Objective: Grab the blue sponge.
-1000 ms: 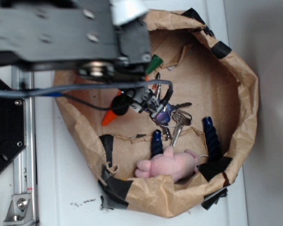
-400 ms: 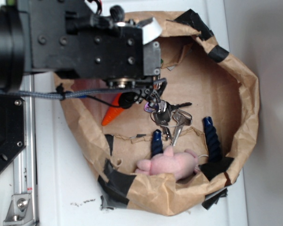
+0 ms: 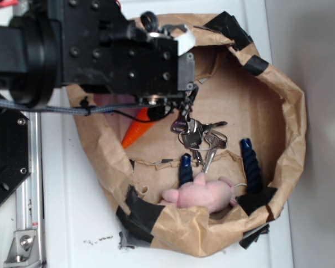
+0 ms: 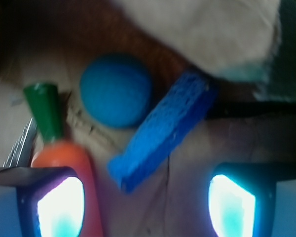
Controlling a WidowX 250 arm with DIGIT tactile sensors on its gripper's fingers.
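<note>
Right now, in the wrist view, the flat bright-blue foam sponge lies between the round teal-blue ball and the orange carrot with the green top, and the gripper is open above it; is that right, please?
Not quite: the wrist view shows the round teal-blue ball between the orange carrot with the green top and the flat bright-blue foam sponge, which lies to the ball's right. The rest holds: the gripper is open above the sponge.

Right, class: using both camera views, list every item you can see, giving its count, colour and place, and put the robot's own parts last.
blue sponge: one, bright blue, lying diagonally between the gripper fingers' line of sight, beside the ball
ball: one, teal-blue, left of the sponge
carrot: one, orange with green top, left of the sponge
keys: one bunch, silver, bag centre
pig toy: one, pink, bag's lower edge
ridged handles: two, dark navy, flanking the pig
paper bag: one, brown, black-taped, holding everything
gripper: one, open, above the sponge
robot arm: one, black, upper left
</note>
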